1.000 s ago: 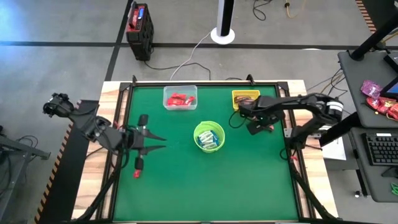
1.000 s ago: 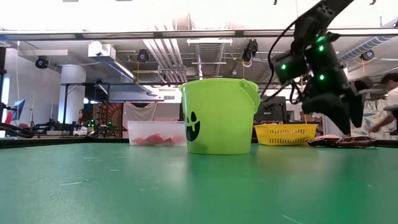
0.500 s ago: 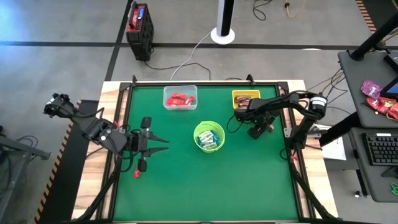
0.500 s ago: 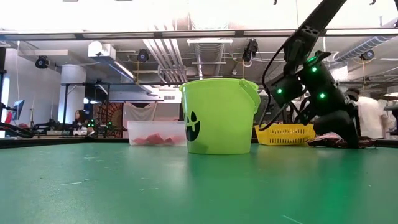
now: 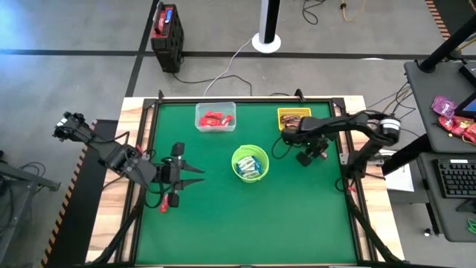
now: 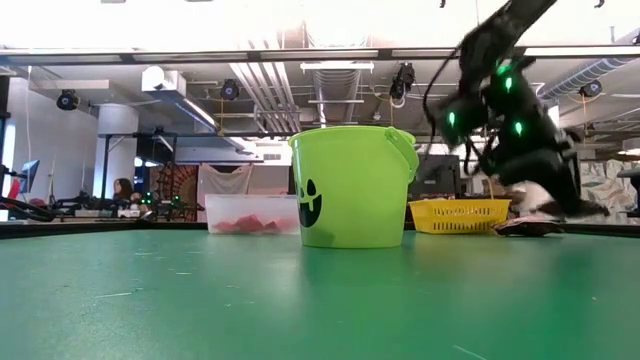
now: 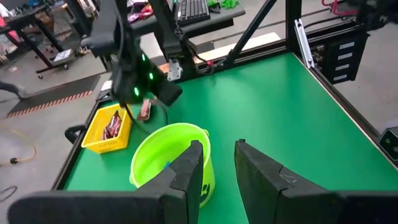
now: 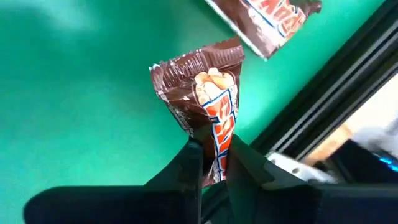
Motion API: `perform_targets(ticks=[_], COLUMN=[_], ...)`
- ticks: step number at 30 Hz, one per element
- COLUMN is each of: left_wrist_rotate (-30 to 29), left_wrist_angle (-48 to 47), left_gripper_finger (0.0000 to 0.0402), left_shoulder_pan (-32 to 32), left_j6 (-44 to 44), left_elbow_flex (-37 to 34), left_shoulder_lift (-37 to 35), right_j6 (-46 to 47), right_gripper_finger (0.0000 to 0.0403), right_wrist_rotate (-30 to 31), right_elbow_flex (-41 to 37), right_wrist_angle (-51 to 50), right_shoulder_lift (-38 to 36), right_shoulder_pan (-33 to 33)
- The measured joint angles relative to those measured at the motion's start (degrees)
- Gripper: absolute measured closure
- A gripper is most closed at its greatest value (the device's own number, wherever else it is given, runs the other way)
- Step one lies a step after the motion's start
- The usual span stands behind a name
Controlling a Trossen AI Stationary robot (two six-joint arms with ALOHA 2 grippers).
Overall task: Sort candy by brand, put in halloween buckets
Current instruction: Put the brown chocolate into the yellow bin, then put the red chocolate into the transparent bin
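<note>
right claw (image 8: 214, 163) now pinching brown candy (image 8: 208, 99)

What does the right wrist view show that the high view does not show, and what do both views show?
Only the right wrist view shows the right gripper pinching a dark brown candy bar, with a second brown bar lying apart. Only the high view shows the clear box, yellow basket, green bucket and left gripper. Both show the green table.
</note>
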Motion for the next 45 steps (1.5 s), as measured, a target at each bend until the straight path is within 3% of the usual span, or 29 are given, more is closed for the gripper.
perform_targets(ticks=[5, 10, 12, 17, 21, 25, 30, 38, 45], left_wrist_rotate=[0.02, 0.04, 0.08, 1.49, 5.71, 10.98, 13.59, 15.42, 21.78], left_wrist_angle=[-1.41, -2.15, -3.38, -15.12, -26.26, -32.92, -33.86, -35.56, -38.33], left_gripper_finger=[0.0326, 0.0326, 0.0326, 0.0326, 0.0326, 0.0326, 0.0326, 0.0326, 0.0326], left_shoulder_pan=[0.0, 0.0, 0.0, -0.09, -0.13, -0.21, -0.22, -0.22, -1.04], left_j6=[-2.98, -8.2, -12.4, -31.89, -49.25, -59.05, -60.71, -64.05, -73.41], left_elbow_flex=[0.0, 0.0, 0.0, 1.33, 1.6, 1.6, 1.57, 1.55, 1.51], left_shoulder_lift=[0.88, 1.9, 1.98, 1.93, 1.91, 2.63, 3.77, 6.7, 13.26], right_j6=[2.71, 0.07, -3.74, -10.91, -13.32, -12.87, -12.62, -9.76, -8.82], right_gripper_finger=[0.0357, 0.0363, 0.0363, 0.0357, 0.0355, 0.0353, 0.0319, 0.0235, 0.0207], right_wrist_rotate=[-0.81, 12.37, 16.49, 19.13, 19.55, 18.95, 14.4, 14.22, 10.96], right_elbow_flex=[4.57, 7.4, 7.29, 6.63, 6.5, 6.5, 7.0, 7.19, 7.17], right_wrist_angle=[0.63, 16.21, 24.17, 37.8, 39.09, 39.01, 39.01, 36.74, 36.51], right_shoulder_lift=[-8.18, -14.94, -16.52, -15.74, -12.32, -8.88, -6.57, -7.4, -10.48], right_shoulder_pan=[3.25, 3.63, 2.67, -1.54, -5.2, -7.97, -9.82, -10.58, -7.36])
